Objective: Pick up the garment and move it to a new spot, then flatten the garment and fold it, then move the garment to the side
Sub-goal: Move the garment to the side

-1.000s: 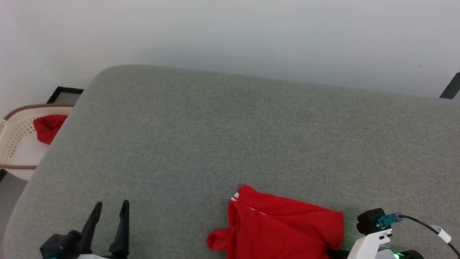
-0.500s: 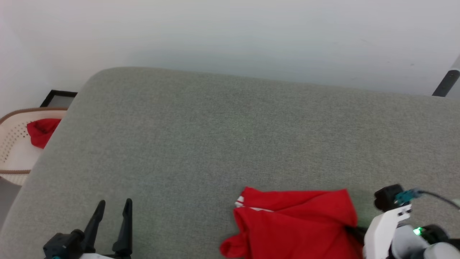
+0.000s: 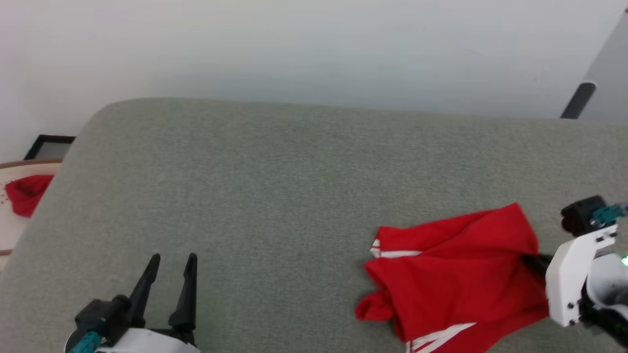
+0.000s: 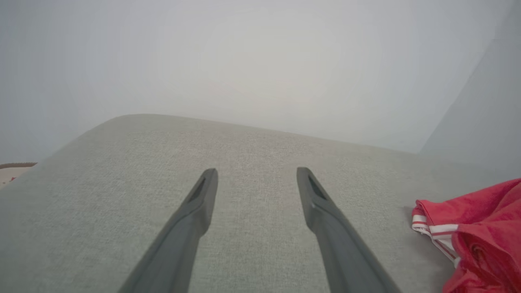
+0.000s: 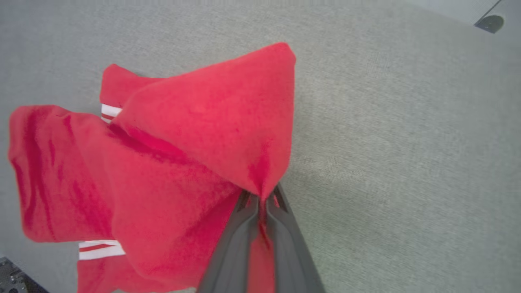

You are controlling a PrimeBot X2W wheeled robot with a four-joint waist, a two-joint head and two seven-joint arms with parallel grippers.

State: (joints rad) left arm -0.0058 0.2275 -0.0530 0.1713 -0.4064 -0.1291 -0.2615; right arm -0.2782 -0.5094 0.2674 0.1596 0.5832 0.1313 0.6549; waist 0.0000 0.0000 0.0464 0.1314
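Observation:
The garment (image 3: 456, 274) is a crumpled red jersey with red-white striped trim, lying bunched at the front right of the grey cushion (image 3: 294, 186). My right gripper (image 3: 532, 260) is shut on a fold of the garment (image 5: 195, 162), its fingertips (image 5: 260, 201) pinched together under the cloth. Lettering and number are hidden in the folds. My left gripper (image 3: 171, 262) stands open at the front left, empty, well left of the garment (image 4: 472, 232). Its fingers (image 4: 199, 203) hover over bare cushion.
A pale perforated basket (image 3: 7, 230) holding another red cloth (image 3: 27, 193) sits off the cushion's left edge, beside a black frame (image 3: 49, 146). A white wall runs behind. A dark leg (image 3: 578, 100) stands at the far right.
My right gripper has dragged the garment rightward and farther up the cushion, lifting a peak of cloth. The head camera has swung right. The left gripper stays open but has moved a little rightward.

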